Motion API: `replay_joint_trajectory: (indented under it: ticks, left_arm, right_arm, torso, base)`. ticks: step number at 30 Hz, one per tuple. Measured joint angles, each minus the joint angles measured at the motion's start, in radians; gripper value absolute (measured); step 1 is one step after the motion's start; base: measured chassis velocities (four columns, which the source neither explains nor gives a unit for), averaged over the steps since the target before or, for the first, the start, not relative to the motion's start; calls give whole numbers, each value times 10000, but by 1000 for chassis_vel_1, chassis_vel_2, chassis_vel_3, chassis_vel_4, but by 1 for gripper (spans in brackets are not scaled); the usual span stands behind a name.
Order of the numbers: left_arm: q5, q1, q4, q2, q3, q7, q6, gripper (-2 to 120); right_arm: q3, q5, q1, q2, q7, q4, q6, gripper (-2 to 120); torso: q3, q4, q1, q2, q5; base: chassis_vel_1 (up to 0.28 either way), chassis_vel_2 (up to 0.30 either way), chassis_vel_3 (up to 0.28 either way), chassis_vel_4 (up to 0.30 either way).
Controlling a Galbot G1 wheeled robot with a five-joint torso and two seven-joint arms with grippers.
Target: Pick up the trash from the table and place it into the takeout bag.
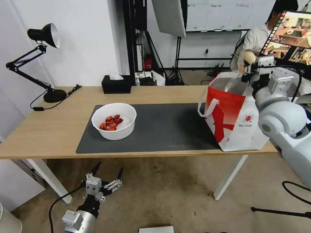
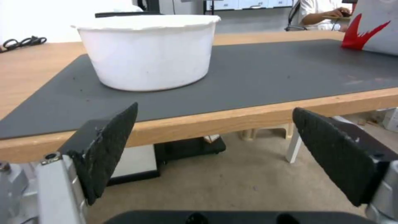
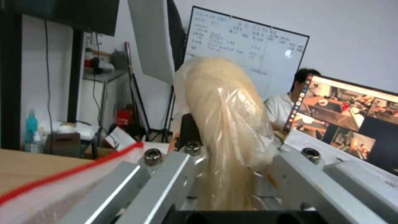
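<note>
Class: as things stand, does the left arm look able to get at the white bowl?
Probably yes: the left gripper is open in front of the table edge, and nothing stands between it and the white bowl.

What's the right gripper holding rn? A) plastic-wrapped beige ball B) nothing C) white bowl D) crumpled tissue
A: the right gripper is shut on the plastic-wrapped beige ball, raised over the open top of the takeout bag; the white bowl sits on the mat.
</note>
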Motion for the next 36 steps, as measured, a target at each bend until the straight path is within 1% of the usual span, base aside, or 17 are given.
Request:
replay_joint_trajectory:
  ticks: [3,5,6,9,10,13,14,16,17,20,21,23,24,25,26,28,36]
  left_arm:
    - [7,44,-53,17,-14,1,1,100]
    - [42,70,-84,16,-3,0,5,100]
    - [42,70,-84,16,-3,0,5,100]
    - [117,70,-109,-9,84,0,18,100]
    - [117,70,-109,-9,84,0,18,100]
    - [156,55,-114,-31,149,0,33,100]
    - [156,55,-114,-31,149,0,33,100]
    - [167,50,-115,-33,164,0,35,100]
    - [167,50,-115,-33,164,0,35,100]
    - [168,50,-115,-24,165,0,38,100]
    - [168,50,-115,-24,165,0,38,100]
    - [166,49,-114,-10,161,1,38,100]
    - [159,48,-115,-2,152,1,39,100]
    - [159,48,-115,-2,152,1,39,100]
    - [151,48,-115,7,145,1,39,100]
    - [138,47,-129,15,142,1,39,100]
    - [128,41,-168,10,138,0,43,100]
  right_arm:
    - [206,-204,-356,-33,-192,-13,89,10]
    - [397,-233,-646,-93,-301,36,121,19]
    - [397,-233,-646,-93,-301,36,121,19]
    - [614,-152,-880,-223,-380,150,129,34]
    - [614,-152,-880,-223,-380,150,129,34]
    - [689,-85,-983,-309,-388,195,129,49]
    - [689,-85,-983,-309,-388,195,129,49]
    - [702,-64,-1022,-331,-388,227,123,61]
    - [702,-64,-1022,-331,-388,227,123,61]
    - [691,-39,-1015,-329,-386,231,99,75]
    - [691,-39,-1015,-329,-386,231,99,75]
    - [665,-31,-995,-310,-384,234,76,83]
    - [652,-27,-993,-290,-384,254,54,89]
    - [652,-27,-993,-290,-384,254,54,89]
    - [648,-24,-994,-274,-383,272,28,94]
    - [653,-9,-1025,-260,-383,316,3,99]
    - [824,50,-1198,-245,-383,440,4,100]
  torso:
    - [0,0,0,0,1]
    - [0,-1,1,0,1]
    - [0,-1,1,0,1]
    - [0,0,1,0,-2]
    - [0,0,1,0,-2]
    - [0,-1,1,0,-2]
    - [0,-1,1,0,-2]
    - [0,0,1,0,-1]
    - [0,0,1,0,-1]
    - [0,0,1,0,-2]
    - [0,0,1,0,-2]
    - [0,0,1,0,-1]
    - [0,0,1,0,-1]
    - [0,0,1,0,-1]
    - [0,0,1,0,-1]
    - [0,0,0,0,-1]
    - [0,0,0,0,-1]
  base:
    - [0,0,0,0]
    - [0,0,0,0]
    - [0,0,0,0]
    - [0,0,0,0]
    - [0,0,0,0]
    - [0,0,0,0]
    - [0,0,0,0]
    - [0,0,0,0]
    - [0,0,0,0]
    - [0,0,0,0]
    - [0,0,0,0]
    - [0,0,0,0]
    - [0,0,0,0]
    - [0,0,0,0]
    - [0,0,0,0]
    - [0,0,0,0]
    - [0,0,0,0]
